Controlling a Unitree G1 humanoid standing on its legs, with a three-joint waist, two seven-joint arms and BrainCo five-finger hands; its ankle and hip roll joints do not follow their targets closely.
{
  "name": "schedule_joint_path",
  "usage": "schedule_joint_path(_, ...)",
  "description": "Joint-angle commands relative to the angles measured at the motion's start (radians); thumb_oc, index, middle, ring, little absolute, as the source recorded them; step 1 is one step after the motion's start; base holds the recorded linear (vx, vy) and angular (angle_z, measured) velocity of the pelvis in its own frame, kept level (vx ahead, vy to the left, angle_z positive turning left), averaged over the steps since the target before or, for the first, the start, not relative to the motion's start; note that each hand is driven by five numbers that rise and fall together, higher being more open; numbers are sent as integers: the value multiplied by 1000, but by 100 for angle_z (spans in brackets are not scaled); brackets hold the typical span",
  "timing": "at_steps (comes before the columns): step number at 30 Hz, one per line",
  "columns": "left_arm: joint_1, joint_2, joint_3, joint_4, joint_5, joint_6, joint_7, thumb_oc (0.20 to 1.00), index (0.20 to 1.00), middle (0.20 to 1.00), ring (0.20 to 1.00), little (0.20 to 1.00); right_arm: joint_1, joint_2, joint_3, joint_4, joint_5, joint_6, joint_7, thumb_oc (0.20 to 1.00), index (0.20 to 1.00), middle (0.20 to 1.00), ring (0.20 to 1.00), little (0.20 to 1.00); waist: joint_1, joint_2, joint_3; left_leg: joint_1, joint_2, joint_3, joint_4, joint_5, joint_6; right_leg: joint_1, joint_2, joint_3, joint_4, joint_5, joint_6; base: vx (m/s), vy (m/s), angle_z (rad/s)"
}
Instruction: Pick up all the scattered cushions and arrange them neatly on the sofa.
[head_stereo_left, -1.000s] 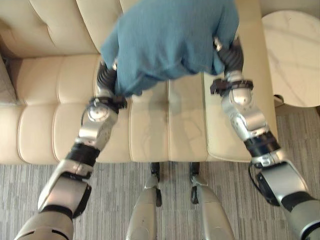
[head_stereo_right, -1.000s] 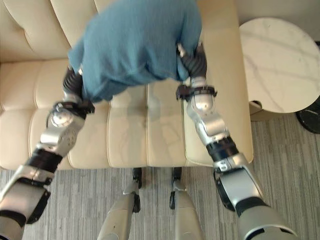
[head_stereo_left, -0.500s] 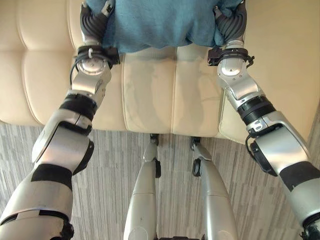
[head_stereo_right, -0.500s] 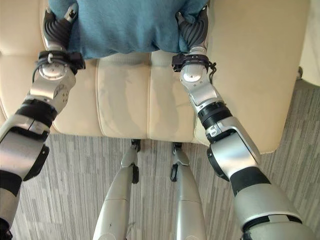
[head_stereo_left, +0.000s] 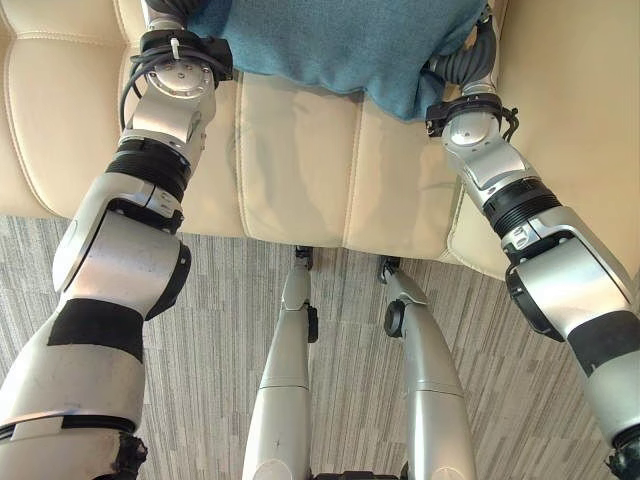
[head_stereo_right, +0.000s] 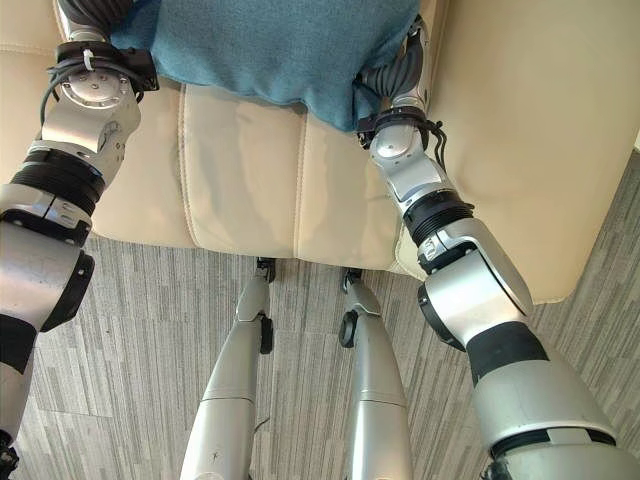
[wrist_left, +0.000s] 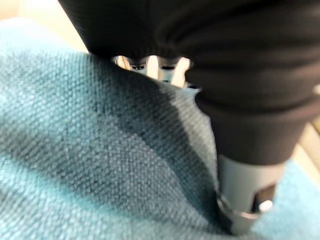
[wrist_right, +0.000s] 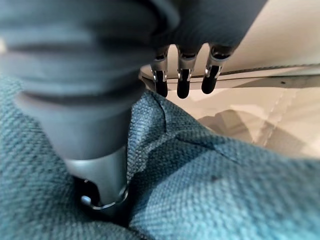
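A teal cushion (head_stereo_left: 340, 40) of coarse woven cloth lies on the seat of the cream leather sofa (head_stereo_left: 300, 150), up toward the backrest, between the robot's two hands. The left hand (wrist_left: 150, 62) is at the cushion's left edge; in the left wrist view its thumb presses down into the cloth beside the dark ribbed cover, while the fingers show only as a row of silver bases past a fold of the cushion, so whether they curl round it cannot be told. The right hand (wrist_right: 182, 75) is at the cushion's right corner, the corner that hangs lowest over the sofa's seat. In the right wrist view its thumb digs into the teal cloth and puckers it, and its dark-tipped fingers (wrist_right: 183, 87) hang bent on the far side of the cushion's edge, but the hand is open and no longer pinches that corner. Beyond those fingers lies the sofa's seat with its stitched seams. In front of the sofa is a grey striped carpet (head_stereo_right: 130, 330).
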Motion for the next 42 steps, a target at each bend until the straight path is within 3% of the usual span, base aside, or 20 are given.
schedule_joint_path(1,-39,20,59,-1,-59,-71,-39,1000,1000,1000,1000,1000,-53,35,-7,16,6,-49,13,1000,1000,1000,1000,1000,18,-22,-58,98,-46,7,65,-232,7,223,-10,4,-187,-92,109,0,0,0)
schedule_joint_path(10,175,61,200,34,-256,-58,-135,1000,1000,1000,1000,1000,73,10,-148,88,209,-35,85,1000,1000,1000,1000,1000,31,-9,-64,265,-45,15,34,-241,4,387,-6,2,-218,-98,96,0,0,0)
schedule_joint_path(20,307,111,222,94,-228,-25,-199,1000,1000,1000,1000,1000,147,-2,-113,117,204,-14,150,1000,1000,1000,1000,1000,33,-13,-68,359,-32,28,2,-223,-1,484,-5,-6,-258,-83,91,-6,4,-2)
schedule_joint_path(21,370,105,245,75,-222,-26,-207,1000,1000,1000,1000,1000,206,12,-138,92,238,-24,169,1000,1000,1000,1000,1000,35,-16,-72,377,-34,37,-10,-193,4,504,-8,-16,-271,-58,87,-36,34,-5)
schedule_joint_path(25,566,95,316,-39,-192,-36,-206,1000,1000,1000,1000,1000,369,43,-176,-36,252,-28,193,1000,1000,1000,1000,1000,31,-18,-103,451,-33,46,-58,-187,4,569,-7,-17,-300,-53,90,61,38,-4)
schedule_joint_path(27,828,58,397,-205,-142,-39,-218,1000,1000,1000,1000,1000,590,55,-210,-209,209,-28,248,1000,1000,1000,1000,1000,24,-21,-139,534,-33,58,-102,-187,7,641,-10,-17,-323,-46,96,130,66,-8)
schedule_joint_path(30,980,10,445,-293,-122,-35,-227,1000,1000,1000,1000,1000,720,52,-235,-285,165,-15,269,1000,1000,1000,1000,1000,17,-19,-167,589,-32,61,-126,-189,10,693,-13,-19,-339,-44,101,132,80,-11)
schedule_joint_path(31,1143,-71,471,-393,-102,-24,-245,1000,1000,1000,1000,1000,866,75,-266,-362,146,-3,316,1000,1000,1000,1000,1000,9,-18,-194,638,-29,67,-146,-190,14,736,-14,-17,-353,-43,107,121,80,-11)
schedule_joint_path(32,1145,-72,472,-395,-101,-23,-244,1000,1000,1000,1000,1000,868,75,-266,-363,145,-2,316,1000,1000,1000,1000,1000,9,-18,-195,640,-29,67,-147,-190,14,737,-14,-18,-354,-43,107,155,132,-9)
schedule_joint_path(33,1281,-128,492,-483,-71,-16,-263,1000,1000,1000,1000,1000,981,94,-297,-417,126,4,357,1000,1000,1000,1000,1000,0,-15,-226,683,-31,76,-164,-191,17,779,-14,-14,-373,-36,115,71,77,-9)
schedule_joint_path(42,1516,-212,517,-549,54,59,-324,1000,1000,1000,1000,1000,1233,54,-362,-480,-62,46,439,1000,1000,1000,1000,1000,-24,-14,-320,853,-30,107,-211,-220,31,925,-17,7,-435,-31,132,72,88,-13)
